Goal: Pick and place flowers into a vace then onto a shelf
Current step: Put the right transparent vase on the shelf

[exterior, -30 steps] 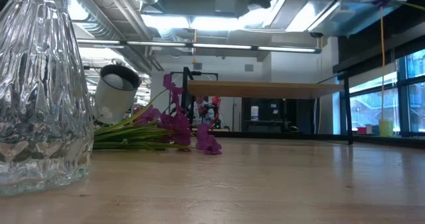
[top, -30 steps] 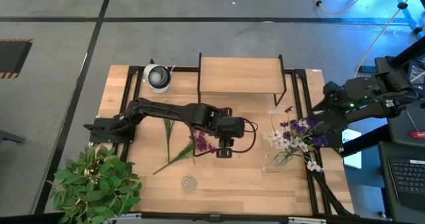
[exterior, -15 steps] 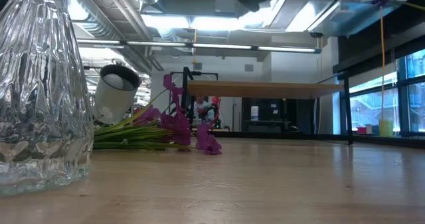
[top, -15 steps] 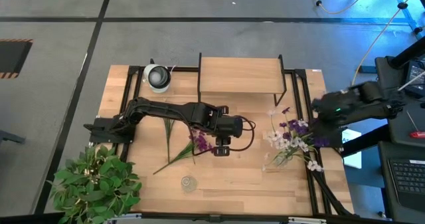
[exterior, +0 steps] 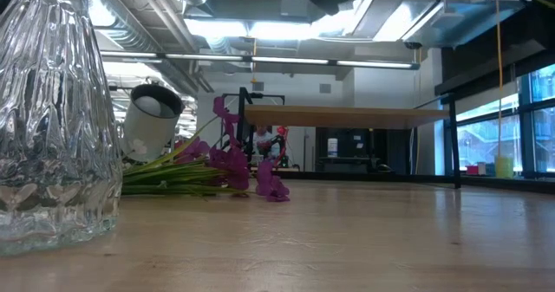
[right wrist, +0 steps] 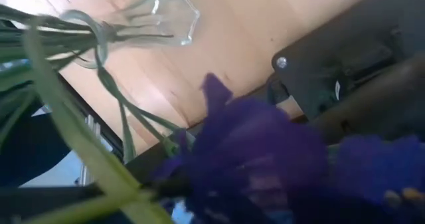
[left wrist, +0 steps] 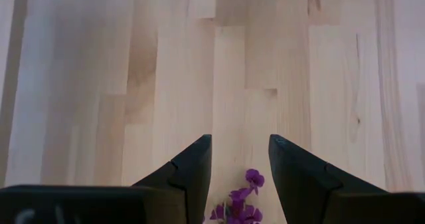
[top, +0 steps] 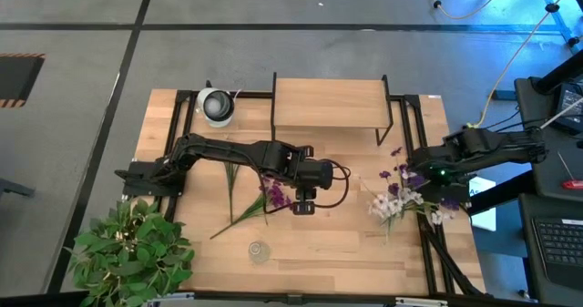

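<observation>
Flowers (top: 402, 194), white and purple, at table's (top: 346, 243) 3 o'clock edge, under right gripper (top: 430, 173); its grip cannot be told. Left gripper (top: 304, 200) at centre, fingers parted, empty, above magenta stems (top: 264, 198).

— What is the big pale tabletop (top: 310, 239) made of?

— Light wood in jointed planks, smooth and matt. The low raised shelf (top: 328, 103) has the same wood on a thin black metal frame.

— And the ribbed clear vase (exterior: 52, 119)?

— Glass, glossy, catching the ceiling lights.

— The left gripper's dark fingers (left wrist: 192, 174)?

— Matt black, plastic-looking.
</observation>
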You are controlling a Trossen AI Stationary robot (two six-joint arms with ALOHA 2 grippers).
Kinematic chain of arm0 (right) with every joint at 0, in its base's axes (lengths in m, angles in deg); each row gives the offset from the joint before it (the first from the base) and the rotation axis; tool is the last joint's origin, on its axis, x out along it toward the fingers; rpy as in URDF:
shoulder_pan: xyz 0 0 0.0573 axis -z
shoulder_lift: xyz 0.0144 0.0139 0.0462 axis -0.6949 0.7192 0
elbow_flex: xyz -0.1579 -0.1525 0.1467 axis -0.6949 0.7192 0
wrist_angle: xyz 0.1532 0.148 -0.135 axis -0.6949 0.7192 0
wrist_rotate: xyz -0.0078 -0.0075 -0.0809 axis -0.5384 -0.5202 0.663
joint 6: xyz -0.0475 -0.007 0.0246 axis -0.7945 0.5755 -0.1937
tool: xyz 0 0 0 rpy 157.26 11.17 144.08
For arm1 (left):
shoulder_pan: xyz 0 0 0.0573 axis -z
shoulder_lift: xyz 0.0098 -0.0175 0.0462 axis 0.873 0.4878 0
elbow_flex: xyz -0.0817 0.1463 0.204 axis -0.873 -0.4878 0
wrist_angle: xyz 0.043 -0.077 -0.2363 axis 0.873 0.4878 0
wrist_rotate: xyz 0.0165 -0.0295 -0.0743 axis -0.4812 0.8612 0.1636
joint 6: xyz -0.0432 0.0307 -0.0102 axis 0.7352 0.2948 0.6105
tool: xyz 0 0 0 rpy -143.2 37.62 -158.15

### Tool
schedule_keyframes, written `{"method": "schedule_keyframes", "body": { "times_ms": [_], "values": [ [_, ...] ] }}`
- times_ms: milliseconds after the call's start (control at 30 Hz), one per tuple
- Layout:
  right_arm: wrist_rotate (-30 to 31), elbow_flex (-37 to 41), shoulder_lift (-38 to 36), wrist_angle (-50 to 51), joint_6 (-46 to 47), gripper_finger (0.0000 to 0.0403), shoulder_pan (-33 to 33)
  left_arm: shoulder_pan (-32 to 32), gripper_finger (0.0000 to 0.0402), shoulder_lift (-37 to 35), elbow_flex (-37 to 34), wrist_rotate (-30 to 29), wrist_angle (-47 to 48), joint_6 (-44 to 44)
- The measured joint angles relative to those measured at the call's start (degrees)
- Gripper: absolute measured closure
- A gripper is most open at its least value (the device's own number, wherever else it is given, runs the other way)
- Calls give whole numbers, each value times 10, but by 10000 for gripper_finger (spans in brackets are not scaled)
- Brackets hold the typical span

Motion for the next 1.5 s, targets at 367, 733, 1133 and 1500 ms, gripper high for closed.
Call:
{"method": "schedule_keyframes", "body": {
  "times_ms": [367,733,1133,1500],
  "values": [
    [-52,14,0,-81,-26,171,0,0,258,0,0,0,0,0],
    [-8,14,1,-168,-106,171,0,0,258,0,0,0,0,-16],
    [-11,14,0,-291,-138,171,0,0,258,0,0,0,1,-16],
    [-8,14,16,-274,-208,171,-47,0,258,0,0,0,10,-15]
  ]
}}
